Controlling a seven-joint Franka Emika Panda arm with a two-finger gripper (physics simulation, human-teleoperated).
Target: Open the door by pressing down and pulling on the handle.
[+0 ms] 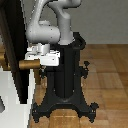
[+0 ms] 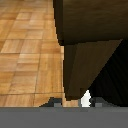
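The white end effector (image 1: 44, 59) sits at the short tan-brown cylindrical handle (image 1: 29, 64); I cannot tell its opening. The handle juts toward three o'clock from the tall black-brown door (image 1: 14, 45) panel, whose thin edge faces open wooden floor (image 1: 107, 70).

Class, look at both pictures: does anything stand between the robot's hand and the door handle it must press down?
Nothing visible does. In the exterior view the hand is already at the handle, which juts from the door, with no object between them. The wrist view shows the handle close up; whether the fingers are closed on it cannot be told.
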